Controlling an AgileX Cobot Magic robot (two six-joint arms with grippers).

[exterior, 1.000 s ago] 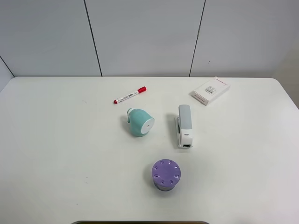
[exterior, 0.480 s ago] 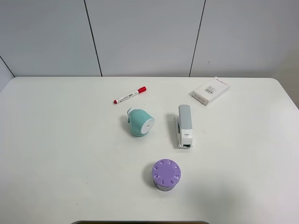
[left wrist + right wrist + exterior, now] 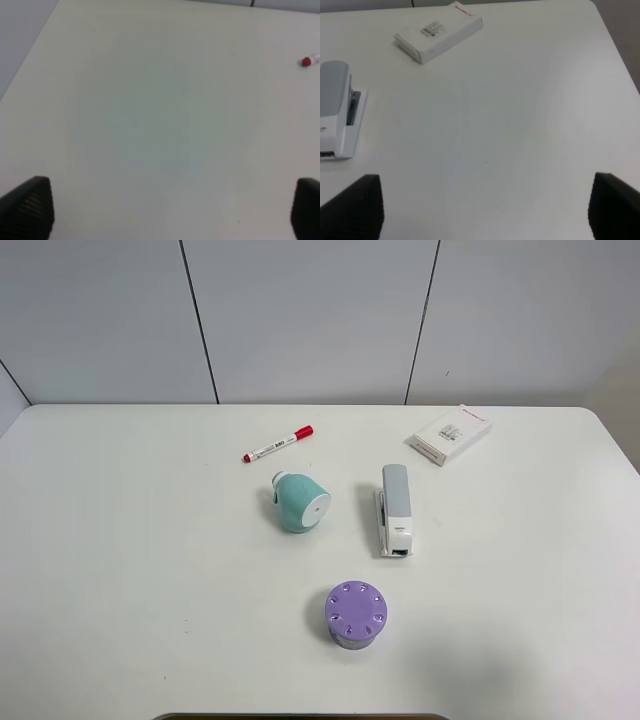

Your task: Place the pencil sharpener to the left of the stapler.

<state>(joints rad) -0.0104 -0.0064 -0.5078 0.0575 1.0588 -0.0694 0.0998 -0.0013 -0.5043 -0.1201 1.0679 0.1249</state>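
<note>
White table (image 3: 120,570) — pencil sharpener (image 3: 299,502), stapler (image 3: 395,509), marker (image 3: 277,444), probably.

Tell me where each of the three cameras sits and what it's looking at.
Exterior high: mounted above, looking down on the table; no robot parts visible.
Left wrist: on the left arm, facing bare tabletop; open left hand.
Right wrist: on the right arm; open right hand.
Shared: the stapler appears in the exterior and right wrist views.
</note>
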